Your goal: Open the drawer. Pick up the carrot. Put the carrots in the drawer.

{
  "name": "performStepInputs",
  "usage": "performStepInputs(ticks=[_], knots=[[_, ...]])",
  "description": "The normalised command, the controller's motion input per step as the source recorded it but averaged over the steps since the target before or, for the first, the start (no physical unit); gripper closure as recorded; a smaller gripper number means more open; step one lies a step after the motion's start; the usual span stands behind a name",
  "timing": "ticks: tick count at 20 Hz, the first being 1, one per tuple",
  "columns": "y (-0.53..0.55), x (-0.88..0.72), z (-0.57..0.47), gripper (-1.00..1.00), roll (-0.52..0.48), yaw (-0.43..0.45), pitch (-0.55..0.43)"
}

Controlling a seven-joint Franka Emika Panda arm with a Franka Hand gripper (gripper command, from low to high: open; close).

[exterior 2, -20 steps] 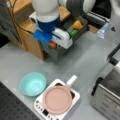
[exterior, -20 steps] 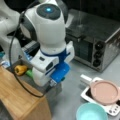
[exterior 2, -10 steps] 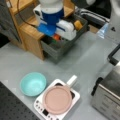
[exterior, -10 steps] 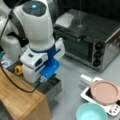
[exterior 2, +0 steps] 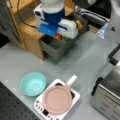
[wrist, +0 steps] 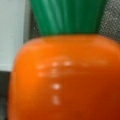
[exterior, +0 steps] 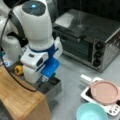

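Observation:
The drawer (exterior 2: 57, 51) stands pulled out from the wooden-topped cabinet (exterior 2: 30, 35); its grey front also shows in a front view (exterior: 53, 87). My gripper (exterior 2: 58, 36) hangs low over the drawer's inside, mostly hidden under the white and blue hand (exterior: 45, 78). The carrot (wrist: 62, 77) fills the wrist view, orange and glossy, with its green top (wrist: 67, 16) pointing up; it sits in my grip. A bit of orange, the carrot (exterior 2: 58, 37), shows just under the hand inside the drawer. My fingers are hidden in all views.
A yellow roundish item (exterior: 18, 70) lies beside the arm. A silver toaster oven (exterior: 95, 37) stands behind. A pink pan (exterior 2: 57, 98) rests on a white cooker (exterior 2: 71, 98), next to a teal bowl (exterior 2: 33, 83).
The arm has come across over the open drawer, keeping the hand low over it.

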Motion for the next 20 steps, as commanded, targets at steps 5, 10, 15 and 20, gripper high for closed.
performStepInputs(ticks=[5, 10, 15, 20], knots=[[-0.15, -0.13, -0.01, 1.00, -0.183, 0.399, -0.067], [-0.14, -0.07, -0.03, 1.00, -0.174, 0.483, -0.114], [-0.14, -0.08, -0.08, 1.00, -0.101, 0.394, -0.106], [-0.16, -0.06, -0.05, 1.00, -0.019, 0.565, 0.020]])
